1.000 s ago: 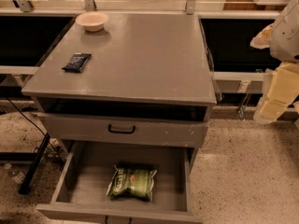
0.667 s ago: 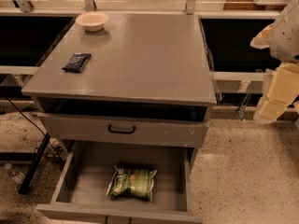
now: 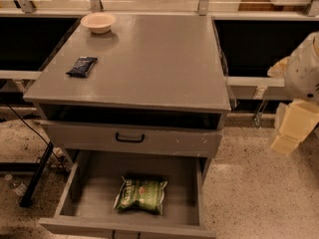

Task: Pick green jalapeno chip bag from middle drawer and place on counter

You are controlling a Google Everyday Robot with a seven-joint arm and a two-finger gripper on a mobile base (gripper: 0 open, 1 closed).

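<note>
L side of counter point(image 3: 159, 59): navy packet point(image 3: 82, 66) at 9 o'clock, tan bowl point(image 3: 98, 22) at 11 o'clock. Below is a drawer front point(image 3: 169, 142) w/ black handle, then the middle drawer point(image 3: 94, 183), open. Green jalapeno chip bag point(image 3: 141, 195) lies flat on its floor, nr centre, a bit toward 6 o'clock, clear of the walls. Prob. v. light, air-puffed, crinkly & slick, and the chips crush easily. Best to pinch gently at a crimped end seam, not the belly. Gripper point(image 3: 291, 131) is at 3 o'clock off the cabinet's R side, above the floor, well apart from the bag. The arm's pale link points down. Open or closed: can't tell.
</note>
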